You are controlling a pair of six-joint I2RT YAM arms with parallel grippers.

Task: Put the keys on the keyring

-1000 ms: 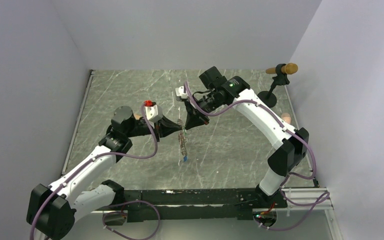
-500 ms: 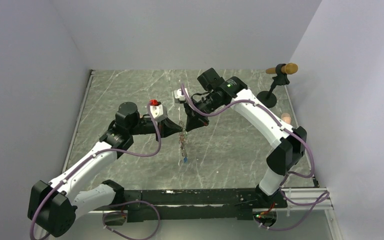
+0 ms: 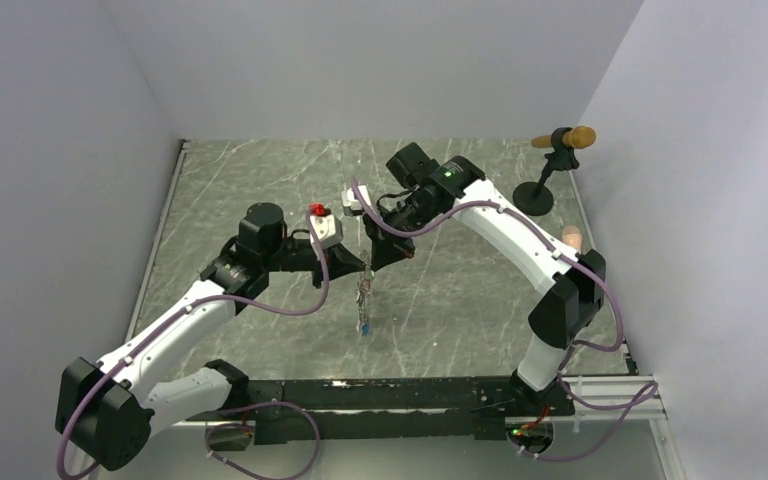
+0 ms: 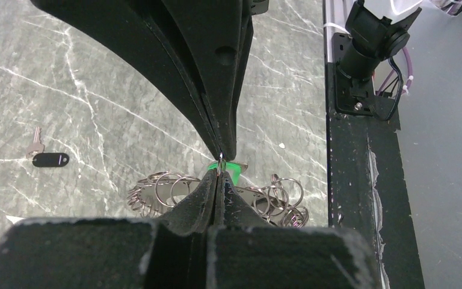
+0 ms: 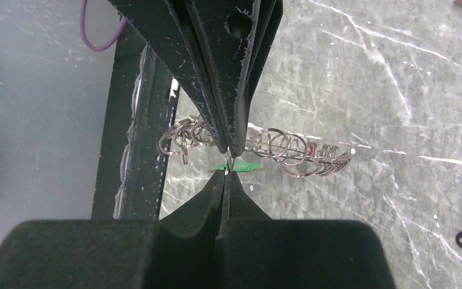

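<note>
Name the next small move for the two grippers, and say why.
Probably a slight twist of the right gripper against the left gripper, to work the green key along the loop. Both are shut tip to tip on that one thin loop, the keyring hangs beneath, and the green key sits right at the tips. Whether it is threaded yet cannot be told.

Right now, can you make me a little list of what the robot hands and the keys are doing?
left gripper: shut, pinching a small ring
right gripper: shut on the same small ring
keyring: bunch of rings hanging under both grippers
green key: right by the fingertips
black-tagged key: lying alone on the table
</note>
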